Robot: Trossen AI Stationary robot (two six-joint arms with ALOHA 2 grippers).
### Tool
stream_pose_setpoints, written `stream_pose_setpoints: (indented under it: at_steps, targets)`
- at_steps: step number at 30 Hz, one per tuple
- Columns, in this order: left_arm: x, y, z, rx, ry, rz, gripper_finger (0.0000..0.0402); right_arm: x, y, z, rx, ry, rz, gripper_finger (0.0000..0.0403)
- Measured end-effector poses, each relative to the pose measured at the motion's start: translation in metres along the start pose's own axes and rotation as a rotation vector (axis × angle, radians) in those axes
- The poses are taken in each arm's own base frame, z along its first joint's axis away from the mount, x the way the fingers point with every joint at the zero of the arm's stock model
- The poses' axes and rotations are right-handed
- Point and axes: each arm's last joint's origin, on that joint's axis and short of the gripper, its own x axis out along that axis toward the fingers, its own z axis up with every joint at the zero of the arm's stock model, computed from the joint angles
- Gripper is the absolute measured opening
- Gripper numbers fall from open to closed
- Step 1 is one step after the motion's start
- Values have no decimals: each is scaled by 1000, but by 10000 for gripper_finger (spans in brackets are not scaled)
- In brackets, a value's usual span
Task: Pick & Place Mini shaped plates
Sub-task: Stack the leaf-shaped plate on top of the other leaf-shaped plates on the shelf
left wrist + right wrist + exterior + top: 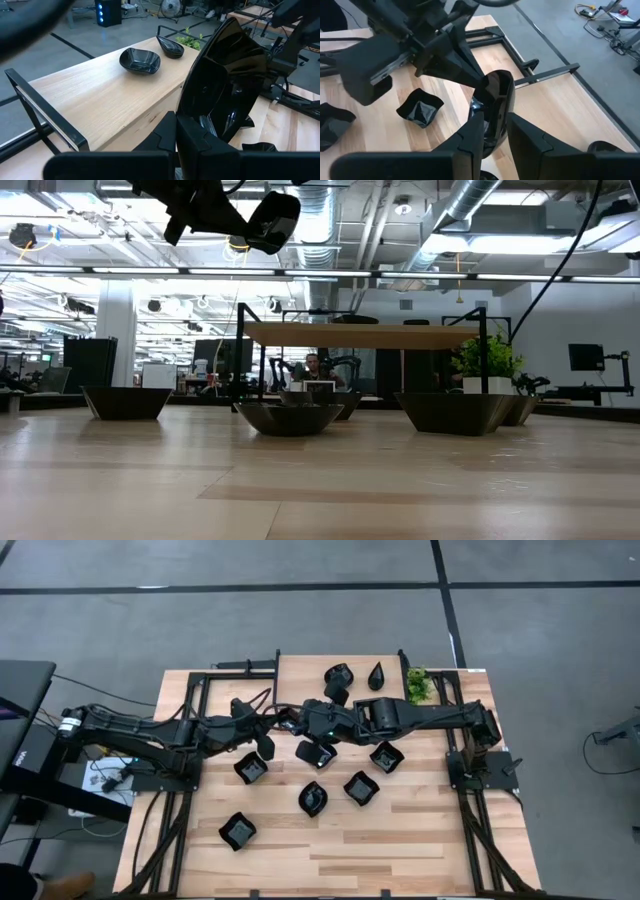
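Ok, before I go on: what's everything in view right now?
Loose plates: five clear, a sixth partly under the right arm; black; on the table.
Shelf plates: at least two, black, on the raised wooden shelf.
Held plate: one, black, on edge above mid-table.
Plant: one, green, at the shelf's right end.
People: at least two, one far behind the table, one at its front left.
Left claw: dark, shut on the held plate.
Right claw: dark, part open around the same plate's edge.
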Motion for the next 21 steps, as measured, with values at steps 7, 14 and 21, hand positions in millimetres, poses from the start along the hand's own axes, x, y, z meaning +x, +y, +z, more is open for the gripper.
stream_pose_setpoints:
  at_steps: [7,14,21]
  targets:
    - [0,0,0,0,0,0,4,3,-3,0,12,12,28,80]
    - [0,0,0,0,0,0,4,8,1,-1,7,19,33,80]
    - [0,0,0,-3,4,-11,4,10,-2,-1,11,23,25,80]
